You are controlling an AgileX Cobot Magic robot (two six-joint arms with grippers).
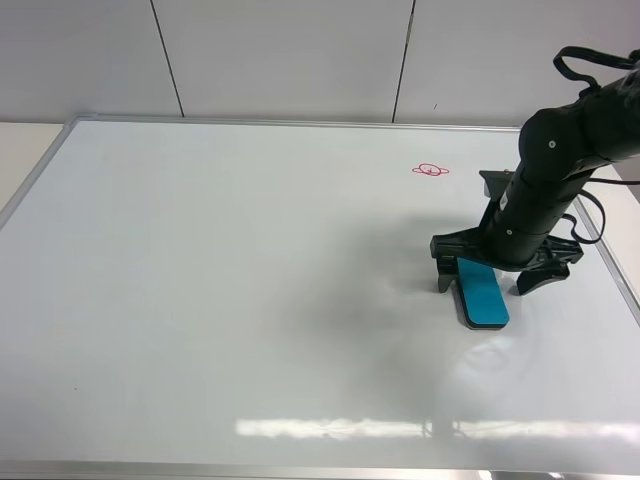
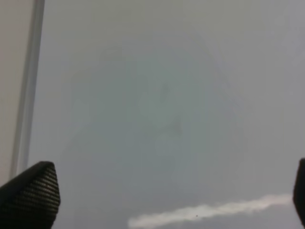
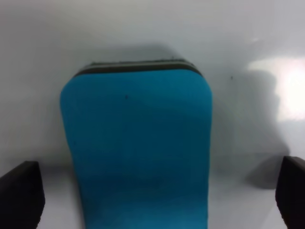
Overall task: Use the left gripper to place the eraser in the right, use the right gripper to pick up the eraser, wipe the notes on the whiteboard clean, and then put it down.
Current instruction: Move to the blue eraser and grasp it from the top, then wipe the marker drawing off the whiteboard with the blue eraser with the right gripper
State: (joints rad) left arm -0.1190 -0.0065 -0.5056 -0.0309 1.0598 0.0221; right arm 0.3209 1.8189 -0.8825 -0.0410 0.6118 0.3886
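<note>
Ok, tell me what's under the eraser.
The eraser lies felt-side down on the whiteboard, between the open fingers of the right gripper. The board surface beneath it is covered, so any marks there cannot be seen.

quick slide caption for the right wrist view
Open right gripper straddles the teal eraser, which lies flat on the whiteboard, not yet gripped.

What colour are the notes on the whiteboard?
The notes are red, seen best in the exterior high view.
</note>
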